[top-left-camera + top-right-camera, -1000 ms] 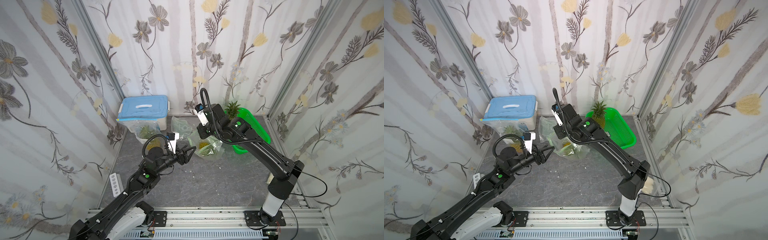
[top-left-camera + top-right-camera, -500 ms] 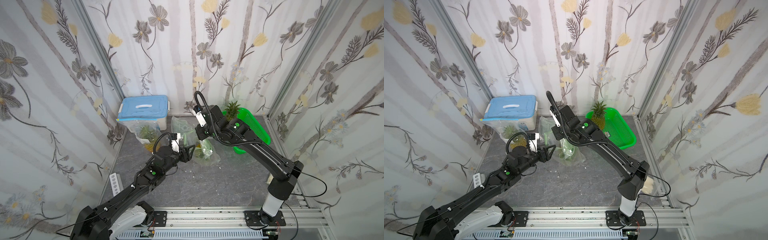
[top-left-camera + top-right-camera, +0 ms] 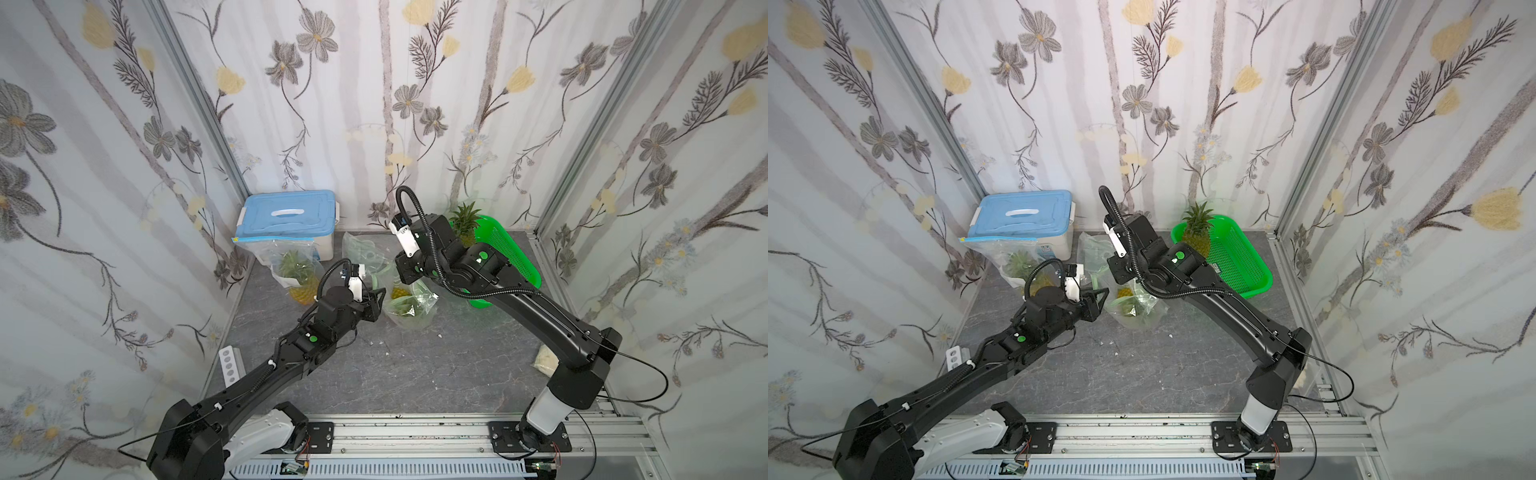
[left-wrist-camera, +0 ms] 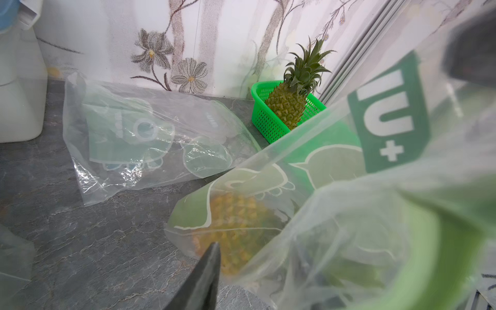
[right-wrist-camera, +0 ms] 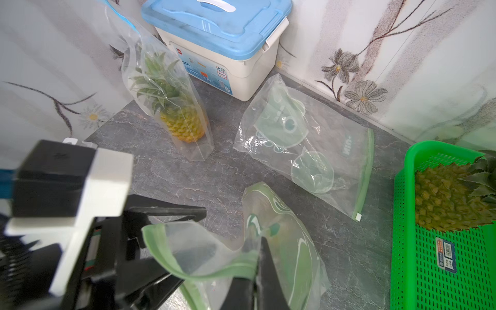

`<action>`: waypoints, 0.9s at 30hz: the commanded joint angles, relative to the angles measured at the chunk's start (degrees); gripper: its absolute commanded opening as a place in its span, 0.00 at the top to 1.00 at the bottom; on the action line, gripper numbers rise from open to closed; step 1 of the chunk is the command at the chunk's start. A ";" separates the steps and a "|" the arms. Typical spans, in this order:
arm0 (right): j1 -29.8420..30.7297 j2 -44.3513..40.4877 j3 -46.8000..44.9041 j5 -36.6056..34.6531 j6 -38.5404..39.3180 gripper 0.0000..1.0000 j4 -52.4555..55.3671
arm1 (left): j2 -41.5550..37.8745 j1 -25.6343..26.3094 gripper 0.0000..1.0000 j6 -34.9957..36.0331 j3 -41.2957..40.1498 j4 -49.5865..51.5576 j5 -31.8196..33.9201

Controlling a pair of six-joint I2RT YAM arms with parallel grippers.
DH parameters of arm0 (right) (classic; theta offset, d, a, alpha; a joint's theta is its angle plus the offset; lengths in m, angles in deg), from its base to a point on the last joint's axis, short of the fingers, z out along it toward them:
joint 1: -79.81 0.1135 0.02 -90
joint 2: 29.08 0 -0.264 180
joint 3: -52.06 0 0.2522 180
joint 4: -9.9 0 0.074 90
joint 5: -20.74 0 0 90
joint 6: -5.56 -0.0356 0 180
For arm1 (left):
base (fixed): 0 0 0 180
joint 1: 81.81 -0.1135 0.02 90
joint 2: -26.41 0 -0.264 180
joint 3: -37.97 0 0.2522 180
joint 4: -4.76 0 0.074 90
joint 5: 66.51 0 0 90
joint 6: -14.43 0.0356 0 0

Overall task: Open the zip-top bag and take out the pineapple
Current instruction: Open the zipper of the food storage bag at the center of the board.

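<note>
Toward the back edge of the table [image 3: 415, 374], mid-width, the right claw [image 5: 255, 268] is clenching the green zip lip of the bag [image 3: 409, 305] w/ the pineapple [image 4: 236, 230] lying inside, while the left claw [image 3: 376, 302] is straddling the opposite lip, bite unclear, so it's probably needing a firm pinch before pulling apart.

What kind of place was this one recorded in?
Probably a purpose-built robot recording booth, not a real room: floral-papered wall panels close it in, an aluminium mounting rail runs along the front, and the floor is a grey stone-look tabletop.
</note>
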 commanded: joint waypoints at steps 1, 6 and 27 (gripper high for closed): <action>0.03 -1.55 -1.78 -0.16 0.06 1.00 -6.04 | 1.91 -0.08 0.91 0.93 1.47 -3.87 -0.50; -0.06 -4.30 -9.08 -3.08 -1.97 1.00 -7.21 | 0.26 0.08 1.00 1.93 1.39 -4.86 -0.45; 6.46 -30.61 -33.84 -6.78 -18.29 0.69 -6.05 | 8.45 10.36 1.00 5.69 15.05 4.76 -7.61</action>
